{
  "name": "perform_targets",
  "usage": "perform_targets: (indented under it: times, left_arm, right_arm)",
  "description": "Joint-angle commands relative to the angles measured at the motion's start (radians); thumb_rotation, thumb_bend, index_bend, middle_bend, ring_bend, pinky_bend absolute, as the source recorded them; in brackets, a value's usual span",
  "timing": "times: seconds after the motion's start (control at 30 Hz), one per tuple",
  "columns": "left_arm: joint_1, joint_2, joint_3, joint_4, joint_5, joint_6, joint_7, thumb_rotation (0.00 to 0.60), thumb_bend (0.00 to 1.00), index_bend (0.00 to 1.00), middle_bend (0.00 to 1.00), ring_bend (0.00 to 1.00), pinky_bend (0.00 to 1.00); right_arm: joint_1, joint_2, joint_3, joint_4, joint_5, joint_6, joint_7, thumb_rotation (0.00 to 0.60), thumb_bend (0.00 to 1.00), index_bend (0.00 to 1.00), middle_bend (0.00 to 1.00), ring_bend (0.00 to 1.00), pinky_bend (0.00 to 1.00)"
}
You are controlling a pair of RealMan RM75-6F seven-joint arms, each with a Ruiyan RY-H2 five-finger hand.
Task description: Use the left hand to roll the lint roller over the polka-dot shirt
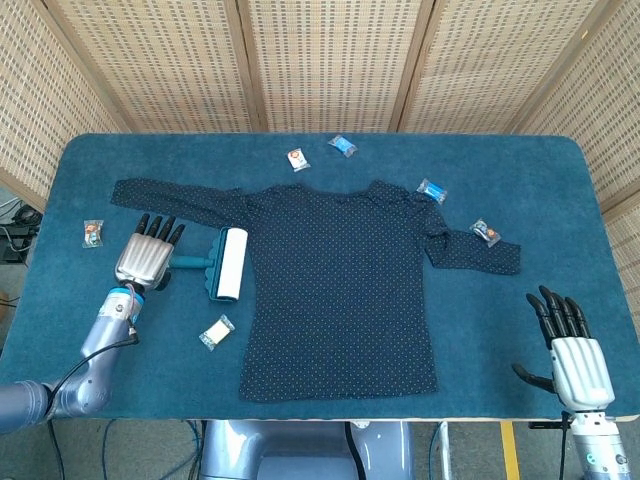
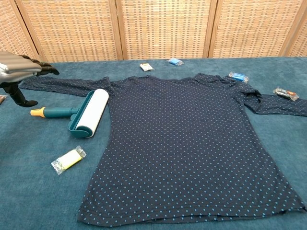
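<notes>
The dark polka-dot shirt (image 1: 340, 285) (image 2: 187, 143) lies flat in the middle of the table, sleeves spread. The lint roller (image 1: 225, 264) (image 2: 89, 114), white drum on a teal frame with an orange-tipped handle, lies on the cloth just off the shirt's left edge. My left hand (image 1: 148, 257) (image 2: 19, 72) hovers above and to the left of the handle, fingers spread, holding nothing. My right hand (image 1: 570, 340) hovers open near the table's front right corner, far from the shirt.
Small wrapped packets lie about: a yellow one (image 1: 216, 332) (image 2: 68, 159) in front of the roller, one at the far left (image 1: 92, 233), several along the shirt's collar and right sleeve (image 1: 432, 190). Woven screens stand behind the blue table (image 1: 90, 170).
</notes>
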Motion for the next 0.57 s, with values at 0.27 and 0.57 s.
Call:
perform_targets:
  times: [0.27, 0.57]
  left_arm:
    - [0.404, -0.035, 0.152, -0.085, 0.634, 0.525, -0.430, 0.600, 0.08, 0.00, 0.00, 0.00, 0.00]
    - [0.538, -0.035, 0.181, -0.061, 0.730, 0.654, -0.499, 0.600, 0.08, 0.00, 0.00, 0.00, 0.00]
  right_arm:
    - [-0.010, 0.017, 0.015, -0.001, 0.007, 0.027, 0.031, 0.600, 0.13, 0.00, 0.00, 0.00, 0.00]
    - [-0.021, 0.031, 0.012, -0.017, -0.021, 0.064, 0.037, 0.600, 0.13, 0.00, 0.00, 0.00, 0.00]
